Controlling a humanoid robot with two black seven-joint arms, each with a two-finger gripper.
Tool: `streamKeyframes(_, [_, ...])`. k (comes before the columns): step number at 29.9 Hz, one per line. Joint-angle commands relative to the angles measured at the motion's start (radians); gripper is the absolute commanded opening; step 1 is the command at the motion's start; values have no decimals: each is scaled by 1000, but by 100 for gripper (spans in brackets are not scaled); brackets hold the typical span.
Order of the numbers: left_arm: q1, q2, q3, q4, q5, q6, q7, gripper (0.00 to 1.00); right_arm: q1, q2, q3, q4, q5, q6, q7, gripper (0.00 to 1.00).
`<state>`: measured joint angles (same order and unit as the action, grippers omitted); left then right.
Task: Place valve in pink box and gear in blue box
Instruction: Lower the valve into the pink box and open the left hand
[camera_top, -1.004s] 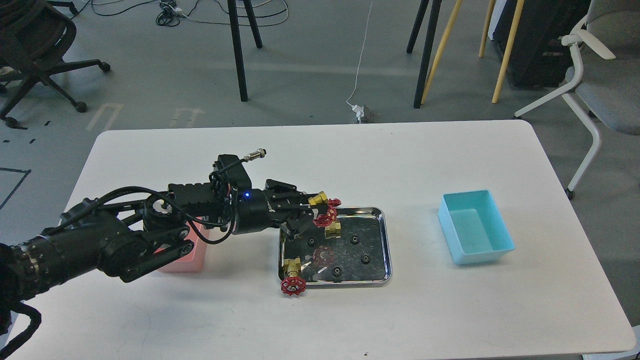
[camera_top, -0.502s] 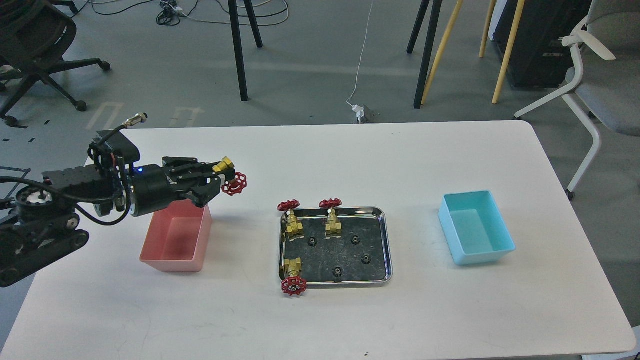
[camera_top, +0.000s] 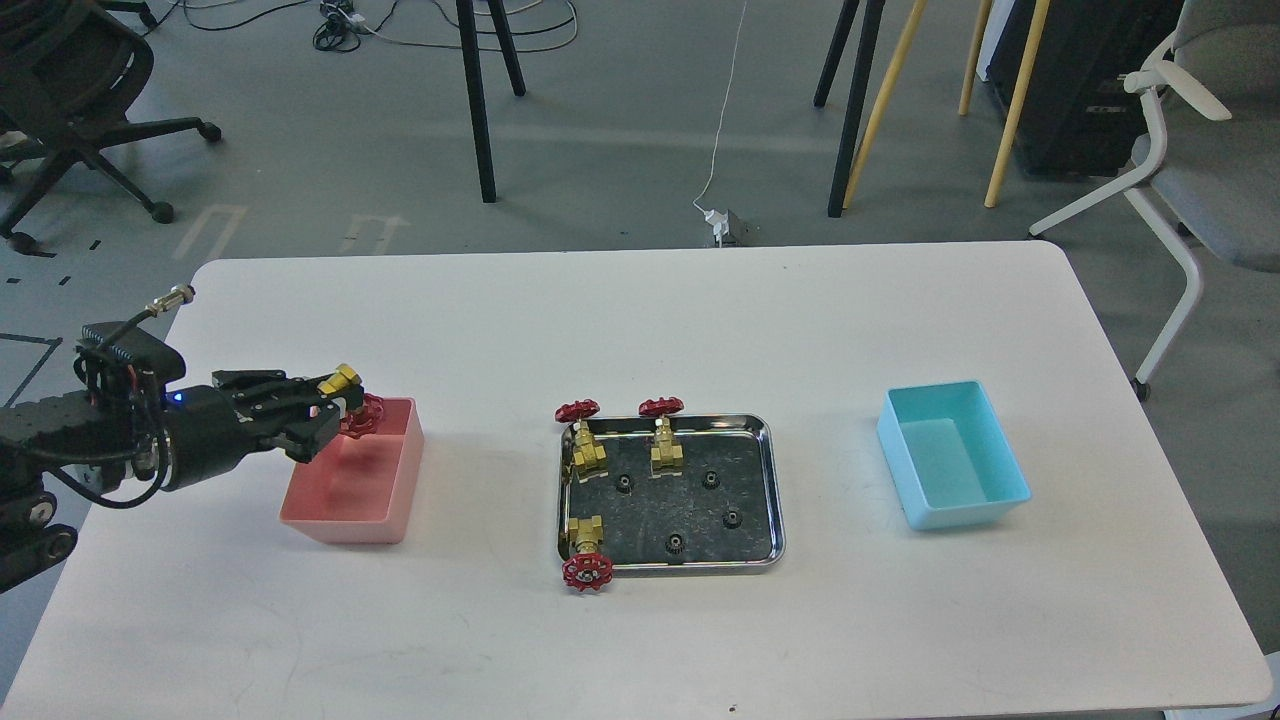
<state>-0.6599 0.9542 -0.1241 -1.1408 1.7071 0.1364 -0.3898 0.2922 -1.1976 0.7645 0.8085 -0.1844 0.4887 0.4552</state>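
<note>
My left gripper (camera_top: 335, 408) is shut on a brass valve with a red handwheel (camera_top: 352, 402) and holds it over the far left part of the pink box (camera_top: 380, 500). Three more valves stand in the steel tray (camera_top: 772, 480): two at its far left (camera_top: 583, 440) (camera_top: 663, 435) and one at its near left corner (camera_top: 586, 552). Several tiny black gears (camera_top: 731, 517) lie in the tray. The blue box (camera_top: 950, 455) stands at the right. My right gripper is out of view.
The white table (camera_top: 640, 320) carries only the two boxes and the tray. Chairs, stands and cables are on the floor beyond its far edge.
My left gripper carried one valve from the tray leftwards to above the pink box. The other valves and gears have not moved.
</note>
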Motion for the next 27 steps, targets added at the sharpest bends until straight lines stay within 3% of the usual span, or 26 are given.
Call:
streamKeyframes(1, [31,-3,1,15,-3,18,0,19,4,0,-1,0,-4,0,-7,99])
streamKeyframes(9, [68,-54,-2,9,-9,22,0,22,28,0,-1,-2,-32,0,-13,99])
streamKeyframes(11, [68,-77,-8,10,-15,22,2,31,30,0,-1,0,-41,0,-13,99])
streamKeyframes(15, [66,-95,-14,12,-30,22,0,73,33,0,-1,1,-44,0,-13,99])
streamKeyframes(23, [36,-94,-69,12,-288,12,-1,92,53,0,-1,12,-86,0,-13,98])
streamKeyframes(27, [13,-87,-182,12,-415,-3,-6,98,91,-7,-1,70,-130,0,-21,97])
